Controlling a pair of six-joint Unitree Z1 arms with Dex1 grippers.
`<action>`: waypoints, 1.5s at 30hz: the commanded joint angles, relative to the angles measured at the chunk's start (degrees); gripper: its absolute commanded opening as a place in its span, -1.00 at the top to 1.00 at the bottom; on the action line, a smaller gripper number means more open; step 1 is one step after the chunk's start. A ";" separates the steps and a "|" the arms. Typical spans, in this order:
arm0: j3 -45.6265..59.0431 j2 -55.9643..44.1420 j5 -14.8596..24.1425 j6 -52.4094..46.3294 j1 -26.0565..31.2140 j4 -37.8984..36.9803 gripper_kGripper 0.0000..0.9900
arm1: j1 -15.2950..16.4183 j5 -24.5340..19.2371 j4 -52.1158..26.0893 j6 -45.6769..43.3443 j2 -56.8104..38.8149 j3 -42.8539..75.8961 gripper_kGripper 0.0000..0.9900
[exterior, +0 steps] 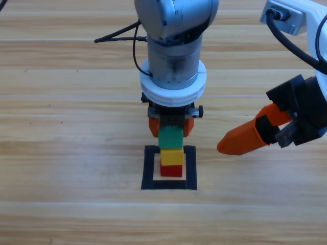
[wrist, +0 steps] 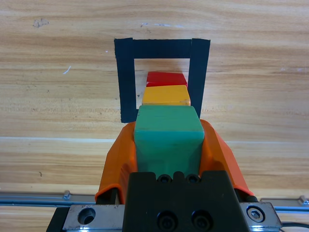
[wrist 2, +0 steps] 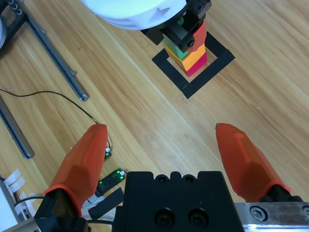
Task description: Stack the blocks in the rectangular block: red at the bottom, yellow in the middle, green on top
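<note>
Gripping the green cube (wrist: 167, 140) between my left gripper's (wrist: 167, 145) jaws: that wrist view shows both jaws pressing its sides. Three cubes, one tower: green on yellow (exterior: 172, 156) on red (exterior: 171, 170), inside the black square (exterior: 151, 168). My right gripper (wrist 2: 169, 154) waits nearby, jaws spread.

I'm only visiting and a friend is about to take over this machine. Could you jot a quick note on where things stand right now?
Left pincer: shut on the green cube, holding it on top of the stack.
Right pincer: open, waiting off to the right above the table.
Stack: red cube at the bottom, yellow cube on it, inside the black tape square.
Done: order is correct.
Left: release green, draw the left arm back.
</note>
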 commanded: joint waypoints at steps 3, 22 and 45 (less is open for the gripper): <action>0.69 3.15 0.17 0.24 -1.24 0.08 1.00 | -1.19 0.62 -1.21 -0.68 -2.76 2.18 -1.00; 0.34 3.67 0.17 0.59 -1.32 -0.10 1.00 | -1.19 0.62 -1.21 -0.68 -2.85 2.18 -1.00; -0.72 2.09 0.17 0.41 -1.85 -0.01 -1.00 | -1.19 0.62 -1.21 -0.77 -2.76 2.18 -1.00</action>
